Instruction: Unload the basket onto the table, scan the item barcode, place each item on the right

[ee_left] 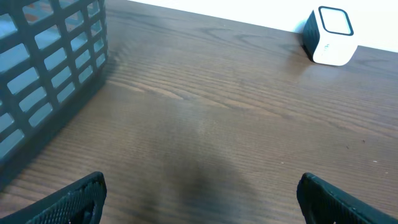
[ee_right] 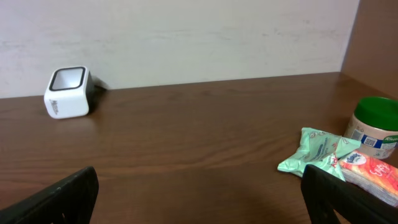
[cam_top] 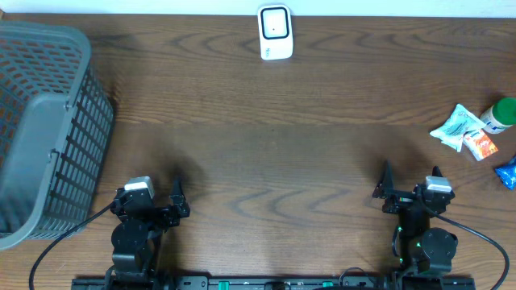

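A white barcode scanner point(cam_top: 275, 32) stands at the table's far edge, middle; it shows as the scanner point(ee_left: 331, 35) at top right of the left wrist view and the scanner point(ee_right: 67, 92) at left of the right wrist view. Items lie at the right edge: a pale green packet point(cam_top: 459, 126) point(ee_right: 315, 149), an orange-red packet point(cam_top: 482, 145) point(ee_right: 372, 173), a green-lidded jar point(cam_top: 500, 115) point(ee_right: 374, 127) and a blue packet point(cam_top: 508, 171). My left gripper point(cam_top: 164, 200) point(ee_left: 199, 196) is open near the front left, nothing between its fingers. My right gripper point(cam_top: 407, 187) point(ee_right: 199, 196) is open at front right, empty.
A large grey plastic basket point(cam_top: 44, 121) point(ee_left: 43, 68) fills the table's left side, just beyond the left arm. The dark wooden table point(cam_top: 266, 153) stretches between the arms and the scanner. A pale wall backs the table in the right wrist view.
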